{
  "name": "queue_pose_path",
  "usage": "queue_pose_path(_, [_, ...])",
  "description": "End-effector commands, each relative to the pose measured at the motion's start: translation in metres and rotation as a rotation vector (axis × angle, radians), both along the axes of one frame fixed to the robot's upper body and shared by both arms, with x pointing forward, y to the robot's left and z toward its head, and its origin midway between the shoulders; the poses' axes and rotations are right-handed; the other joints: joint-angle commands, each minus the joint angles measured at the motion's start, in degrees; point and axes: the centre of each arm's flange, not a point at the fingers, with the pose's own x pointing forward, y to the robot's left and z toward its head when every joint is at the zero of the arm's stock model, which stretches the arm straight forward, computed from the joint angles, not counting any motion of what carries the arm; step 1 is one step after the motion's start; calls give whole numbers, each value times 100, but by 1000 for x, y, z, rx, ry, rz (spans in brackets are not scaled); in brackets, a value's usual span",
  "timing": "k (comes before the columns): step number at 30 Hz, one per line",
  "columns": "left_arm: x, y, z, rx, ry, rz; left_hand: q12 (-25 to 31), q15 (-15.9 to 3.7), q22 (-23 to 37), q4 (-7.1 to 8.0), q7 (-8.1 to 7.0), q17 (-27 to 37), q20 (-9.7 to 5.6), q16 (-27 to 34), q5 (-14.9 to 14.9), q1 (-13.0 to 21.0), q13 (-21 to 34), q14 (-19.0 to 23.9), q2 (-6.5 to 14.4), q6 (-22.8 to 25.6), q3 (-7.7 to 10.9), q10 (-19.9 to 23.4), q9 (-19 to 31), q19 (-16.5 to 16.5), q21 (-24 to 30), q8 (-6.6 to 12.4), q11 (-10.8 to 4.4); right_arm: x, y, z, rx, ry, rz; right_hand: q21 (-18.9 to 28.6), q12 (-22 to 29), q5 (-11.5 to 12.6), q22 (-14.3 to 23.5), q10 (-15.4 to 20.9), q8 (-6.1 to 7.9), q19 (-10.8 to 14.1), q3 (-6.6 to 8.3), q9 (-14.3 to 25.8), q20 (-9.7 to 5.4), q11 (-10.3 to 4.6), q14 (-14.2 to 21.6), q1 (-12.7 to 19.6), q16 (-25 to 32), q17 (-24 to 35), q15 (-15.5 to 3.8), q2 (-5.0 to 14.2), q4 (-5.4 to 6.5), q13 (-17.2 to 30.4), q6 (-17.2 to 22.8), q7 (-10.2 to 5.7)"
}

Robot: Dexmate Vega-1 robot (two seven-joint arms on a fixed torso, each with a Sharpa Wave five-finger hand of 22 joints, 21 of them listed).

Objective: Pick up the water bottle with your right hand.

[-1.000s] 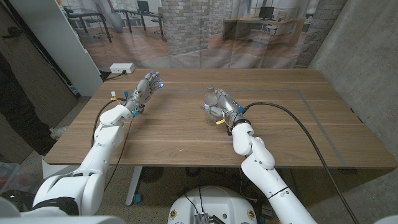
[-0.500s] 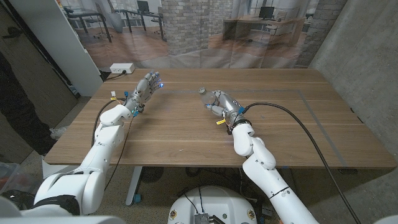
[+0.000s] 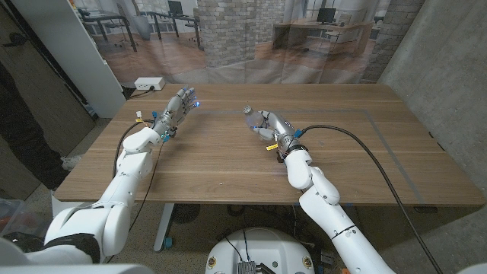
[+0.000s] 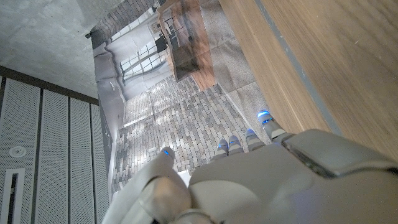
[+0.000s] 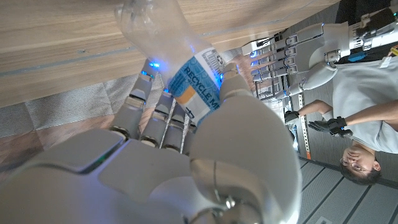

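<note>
The water bottle [image 3: 256, 119] is clear plastic with a blue-and-white label that reads "RECYCLE ME". It is tipped well over from upright, its capped end pointing up and toward the far left of the desk [image 3: 228, 164]. The right hand [image 3: 275, 130] grips it, fingers [image 5: 163, 121] and thumb around the labelled middle. It looks raised off the desk near the centre.

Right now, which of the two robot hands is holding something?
The right robot hand: it grips the clear water bottle. The left robot hand holds nothing, fingers apart.
</note>
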Motion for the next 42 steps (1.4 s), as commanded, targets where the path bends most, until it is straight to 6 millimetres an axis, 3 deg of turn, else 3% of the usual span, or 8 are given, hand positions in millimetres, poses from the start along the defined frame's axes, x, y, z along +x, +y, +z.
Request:
queue_pose_path(1, [5, 1, 0, -3, 4, 3, 14, 18, 18, -9, 18, 17, 31, 2, 26, 36, 18, -1167, -9, -1029, -26, -1090, 16, -1060, -9, 20, 23, 2, -2, 5, 40, -38, 31, 222, 146, -72, 84, 420, 98, 1054, 285, 33, -1076, 51, 639, 729, 398, 325, -986, 614, 254, 106, 426, -40])
queue_pose_path(5, [6, 1, 1, -5, 5, 0, 13, 19, 18, -9, 22, 17, 32, 1, 28, 36, 18, -1167, -10, -1031, -31, -1093, 16, -1060, -16, 20, 23, 1, -4, 8, 50, -51, 35, 413, 237, -108, 217, 608, 153, 1094, 320, 100, -1167, 57, 874, 868, 674, 617, -1019, 591, 216, 210, 588, -40])
queue_pose_path(12, [7, 0, 1, -5, 4, -5, 13, 16, 18, -9, 13, 17, 32, 0, 30, 36, 18, -1170, -11, -1034, -37, -1093, 16, -1056, -25, 19, 25, -2, -7, 14, 52, -62, 41, 528, 282, -122, 286, 663, 193, 1095, 357, 153, -1207, 46, 896, 953, 729, 741, -1035, 590, 196, 277, 684, -27])
queue_pose_path(28, [7, -3, 1, -9, 0, -9, 12, 16, 19, -8, 18, 17, 34, 1, 35, 38, 18, -1169, -9, -1034, -51, -1097, 16, -1053, -49, 20, 23, -15, -10, 31, 39, -116, 44, 664, 329, -147, 317, 684, 211, 1071, 388, 215, -1216, 52, 873, 868, 679, 839, -1005, 608, 335, 376, 736, -20])
queue_pose_path(42, [2, -5, 2, -9, -10, -9, 12, 16, 20, -7, 17, 17, 36, -1, 40, 40, 18, -1173, -5, -1036, -63, -1098, 16, -1045, -68, 20, 24, -26, -14, 41, 33, -167, 46, 793, 369, -157, 332, 714, 211, 1076, 428, 246, -1231, 59, 951, 873, 700, 960, -1028, 589, 369, 454, 772, 6])
